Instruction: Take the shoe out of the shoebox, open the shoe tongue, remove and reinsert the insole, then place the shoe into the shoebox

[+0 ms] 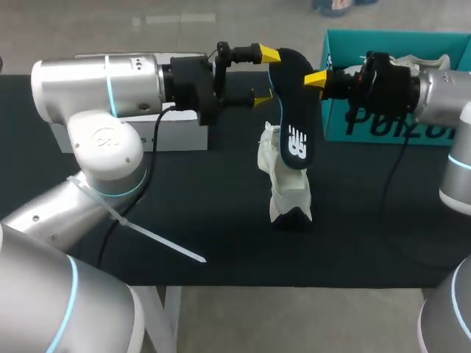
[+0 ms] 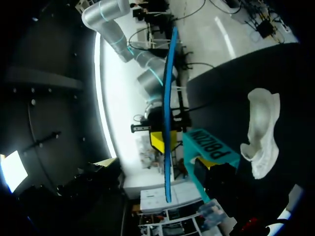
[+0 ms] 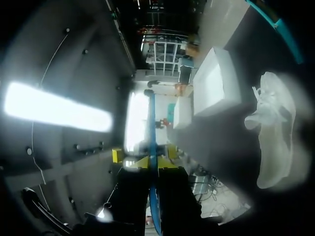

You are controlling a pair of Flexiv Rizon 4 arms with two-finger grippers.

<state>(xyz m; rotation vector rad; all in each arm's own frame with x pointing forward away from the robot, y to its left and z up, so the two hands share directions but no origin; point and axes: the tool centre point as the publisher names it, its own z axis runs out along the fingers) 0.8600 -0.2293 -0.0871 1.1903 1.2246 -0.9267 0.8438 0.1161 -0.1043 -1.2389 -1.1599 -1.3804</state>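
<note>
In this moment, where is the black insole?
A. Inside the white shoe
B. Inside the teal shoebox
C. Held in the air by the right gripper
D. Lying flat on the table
C: the head view shows the insole raised off the table, with the right gripper shut on its edge, while the white shoe lies below on the table.

1. Matt, dark, foam-like face on the insole (image 1: 293, 125), with a smooth blue edge.
2. Soft white cloth, somewhat crumpled, on the shoe (image 1: 288, 187).
3. Matt teal cardboard for the shoebox (image 1: 335, 118).
4. Smooth white card for the lid (image 1: 176, 136).
5. Matt black, cloth-like covering over the table (image 1: 221, 220).
6. Smooth, glossy silver shell on the left arm (image 1: 96, 84); shiny yellow plastic tips on the left gripper (image 1: 266, 76).
</note>
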